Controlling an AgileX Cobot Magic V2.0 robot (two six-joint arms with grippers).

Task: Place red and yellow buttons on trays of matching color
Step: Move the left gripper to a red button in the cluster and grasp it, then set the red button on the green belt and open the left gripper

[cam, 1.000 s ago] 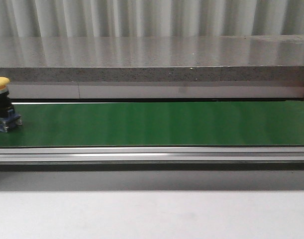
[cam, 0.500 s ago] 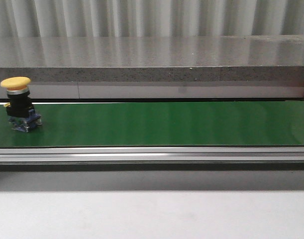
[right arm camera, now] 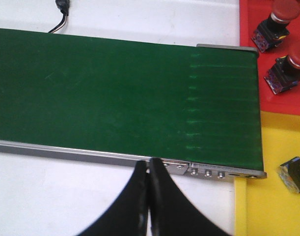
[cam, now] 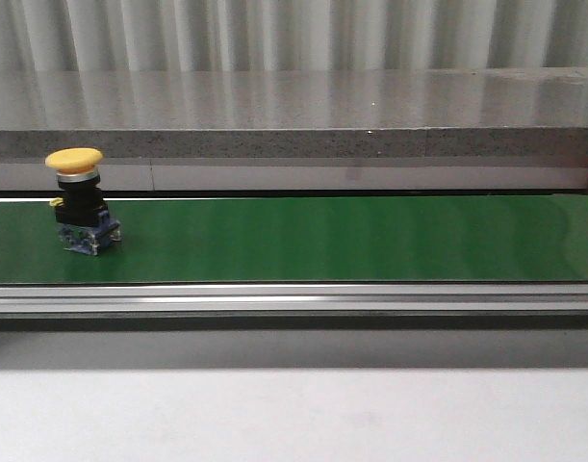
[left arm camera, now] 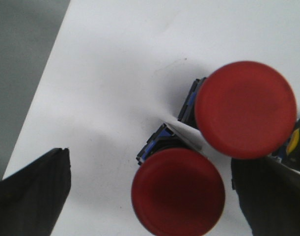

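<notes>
A yellow button (cam: 79, 199) with a black body stands upright on the green belt (cam: 322, 239) at the left. Two red buttons (left arm camera: 177, 191) (left arm camera: 245, 108) stand on a white surface in the left wrist view; my left gripper (left arm camera: 152, 196) is open, its fingers on either side of the nearer one, not touching it. My right gripper (right arm camera: 149, 169) is shut and empty, by the belt's metal rail. Beyond the belt's end, a red tray (right arm camera: 248, 19) holds two red buttons (right arm camera: 275, 22) (right arm camera: 288, 65), and a yellow tray (right arm camera: 272, 196) holds a dark button (right arm camera: 293, 174) at the frame edge.
A grey stone ledge (cam: 294, 120) runs behind the belt. A metal rail (cam: 294, 298) borders the belt's near side. A black cable (right arm camera: 63, 12) lies on the white table past the belt. A bit of yellow (left arm camera: 295, 143) shows beside the farther red button.
The yellow button has travelled rightward along the belt, from the frame's left edge to well inside the view. Nothing else in the front view has moved.
</notes>
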